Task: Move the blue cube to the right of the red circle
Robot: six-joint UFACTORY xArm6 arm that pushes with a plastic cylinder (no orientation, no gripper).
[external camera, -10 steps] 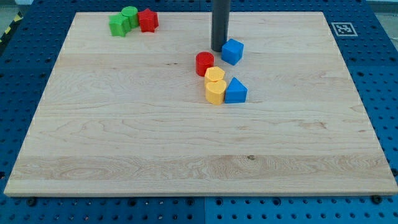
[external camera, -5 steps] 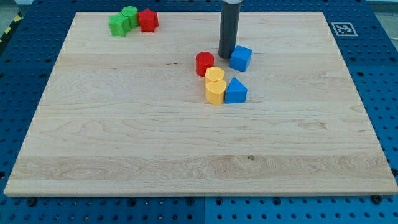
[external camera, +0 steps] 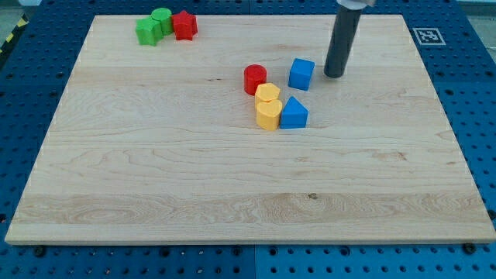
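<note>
Right of the red circle (external camera: pixel 255 79), with a small strip of bare wood between them, sits the blue cube (external camera: pixel 301 74). Cube rests flat, no long axis to speak of; its faces look turned slightly off square to the board's edges, one vertical edge facing roughly toward the view's bottom. Red circle is an upright short cylinder.

My tip (external camera: pixel 335 75) stands further right of the red circle, beyond the cube, just beside the cube's right face with a thin gap showing; not touching as far as can be seen. Rod rises straight toward the view's top and leaves the frame. No jaws on this rig, only the plain rod end, so nothing to call wide or narrow.

Below the red circle, close against its lower right, two yellow blocks (external camera: pixel 268 107) stacked in line, rounded in shape, exact form hard to tell. Touching their right side, a blue triangular block (external camera: pixel 294 113), lying below the cube and apart from it.

Far to the upper left of the red circle, near the board's corner: green blocks (external camera: pixel 153 26), two pressed together, and a red block (external camera: pixel 184 25) touching their right, shape unclear.

Wooden board (external camera: pixel 194 178) lies on a blue perforated table (external camera: pixel 480 93). A black-and-white marker tag (external camera: pixel 427 35) sits at the board's top right corner
</note>
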